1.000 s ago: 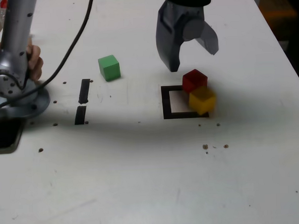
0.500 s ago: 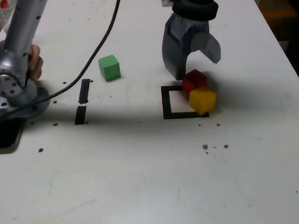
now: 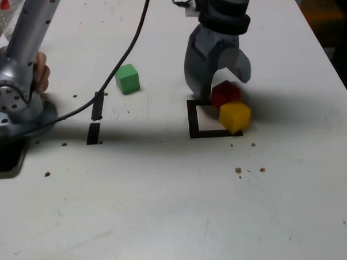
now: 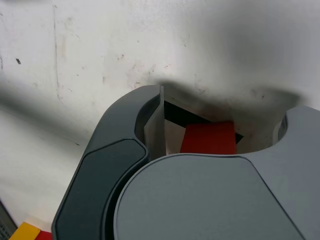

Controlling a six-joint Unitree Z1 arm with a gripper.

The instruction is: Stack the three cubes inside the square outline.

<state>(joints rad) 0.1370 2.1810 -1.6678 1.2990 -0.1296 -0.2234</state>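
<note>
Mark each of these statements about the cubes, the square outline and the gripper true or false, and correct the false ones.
1. The green cube sits inside the square outline. False: it lies apart, toward the exterior view's left.
2. The gripper is open around the red cube. True.
3. The yellow cube is stacked on the green one. False: it rests at the outline's edge, beside the red cube.
4. A person's hand is near the arm's base. True.
</note>
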